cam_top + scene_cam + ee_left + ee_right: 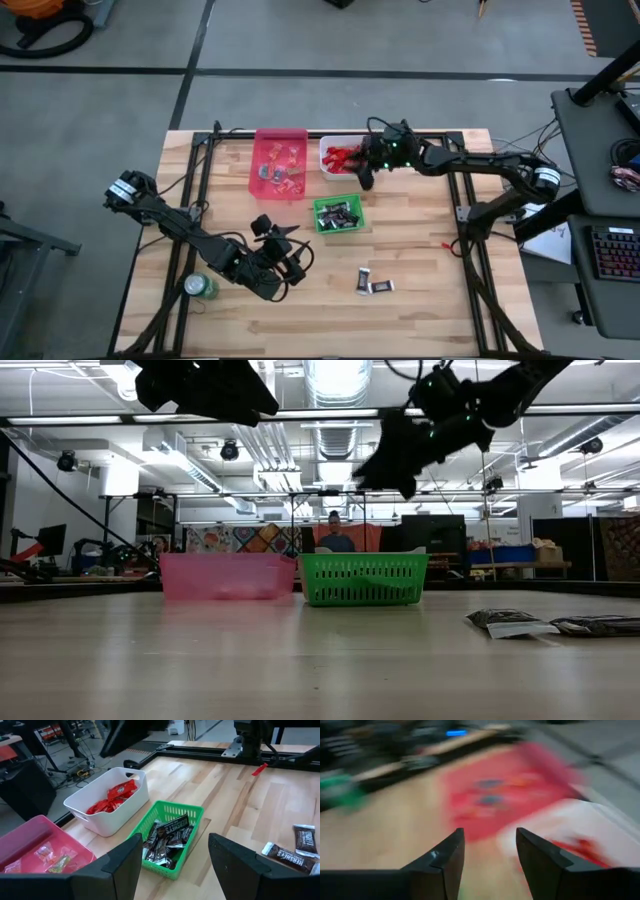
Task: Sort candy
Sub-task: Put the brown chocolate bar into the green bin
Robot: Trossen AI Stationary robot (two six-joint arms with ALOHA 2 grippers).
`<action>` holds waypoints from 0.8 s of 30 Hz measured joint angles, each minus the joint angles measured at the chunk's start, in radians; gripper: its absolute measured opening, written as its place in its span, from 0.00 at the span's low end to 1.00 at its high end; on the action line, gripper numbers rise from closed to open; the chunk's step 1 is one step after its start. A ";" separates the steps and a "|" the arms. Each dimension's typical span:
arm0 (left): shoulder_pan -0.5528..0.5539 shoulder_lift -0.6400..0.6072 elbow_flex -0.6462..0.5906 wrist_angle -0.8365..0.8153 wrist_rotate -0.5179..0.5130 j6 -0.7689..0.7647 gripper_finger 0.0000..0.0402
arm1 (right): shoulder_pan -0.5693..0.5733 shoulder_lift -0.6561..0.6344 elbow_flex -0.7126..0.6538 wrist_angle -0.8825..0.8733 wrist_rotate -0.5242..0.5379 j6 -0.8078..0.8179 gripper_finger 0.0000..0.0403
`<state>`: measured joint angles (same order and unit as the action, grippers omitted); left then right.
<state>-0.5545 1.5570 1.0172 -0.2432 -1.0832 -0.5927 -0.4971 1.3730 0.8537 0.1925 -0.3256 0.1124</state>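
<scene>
I see my right gripper (pixel 364 178) hanging above the tabletop (pixel 420 300) just beside the white bin (pixel 325 152) of red candy (pixel 343 157), jaws spread with nothing between them (its wrist view is blurred, though the gap shows plainly). My left gripper (pixel 293 262) waits raised over the near-left part of the tabletop, jaws likewise spread and empty, close to the green can (pixel 200 286). Dark candy (pixel 337 216) fills the green bin (pixel 321 226), two more dark bars (pixel 372 284) lie loose on the wood nearer me, and the pink bin (pixel 262 180) holds a few clear-wrapped pieces.
</scene>
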 joint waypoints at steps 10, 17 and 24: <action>0.000 -0.001 0.001 0.006 0.000 0.004 0.52 | 0.299 -0.052 0.003 -0.188 -0.295 -0.173 0.46; 0.000 -0.001 0.001 0.005 0.001 0.008 0.52 | 0.600 -0.026 -0.004 -0.384 0.034 -0.139 0.46; 0.000 -0.002 0.001 0.004 0.001 0.015 0.52 | 0.834 -0.020 -0.017 -0.476 0.309 -0.011 0.45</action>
<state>-0.5545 1.5555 1.0180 -0.2392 -1.0824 -0.5775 0.3374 1.3529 0.8364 -0.2831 -0.0164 0.1014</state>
